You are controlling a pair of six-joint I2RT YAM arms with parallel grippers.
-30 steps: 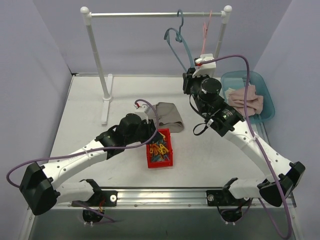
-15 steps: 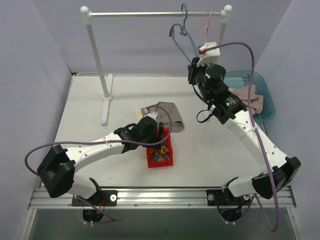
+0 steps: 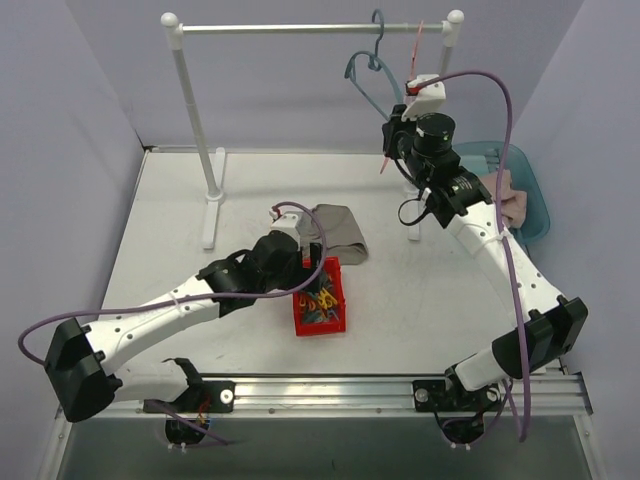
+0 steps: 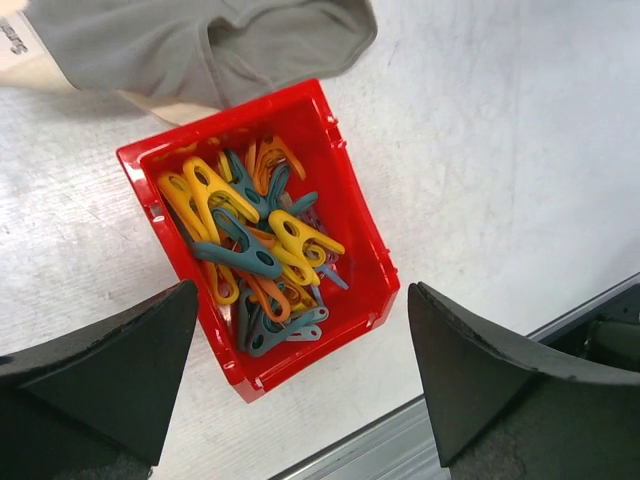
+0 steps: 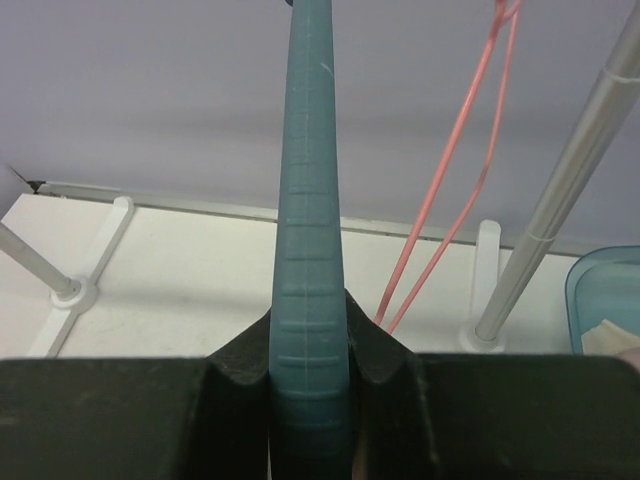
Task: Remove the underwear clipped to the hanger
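Starting at our left gripper [image 4: 300, 385], we see its jaws spread wide and empty above the red bin [image 4: 362, 225] of coloured clips [image 4: 250, 250]. At twelve o'clock from the bin, just beside its far edge, the grey underwear [image 4: 200, 40] lies on the table [image 4: 500, 150]. Our right gripper [image 5: 310, 375] is clamped on the teal hanger [image 5: 310, 200], whose hook reaches the rail [image 3: 300, 28] at twelve o'clock in the overhead view; a pink hanger [image 5: 455, 180] hangs at its three o'clock.
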